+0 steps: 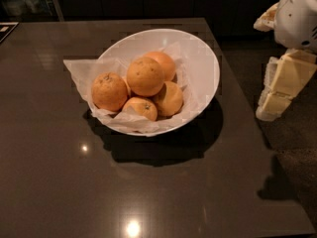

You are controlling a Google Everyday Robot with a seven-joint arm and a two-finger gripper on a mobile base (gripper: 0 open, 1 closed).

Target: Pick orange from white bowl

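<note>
The white bowl (203,58) stands on the dark table, lined with crinkled white paper, and holds several oranges. The orange (145,76) is the largest one. It sits on top of the pile in the middle, matte, with fine dark speckles. A slightly smaller orange (109,91) lies to its left, a small one (141,107) in front, and two more to the right and behind. My gripper (271,107) hangs at the far right, past the table's right edge, about a bowl's width from the orange and holding nothing.
The dark glossy table (74,182) reflects ceiling lights at the front. Its right edge runs diagonally close to the bowl, with dark floor (297,148) beyond. The paper liner (79,71) sticks out over the bowl's left rim.
</note>
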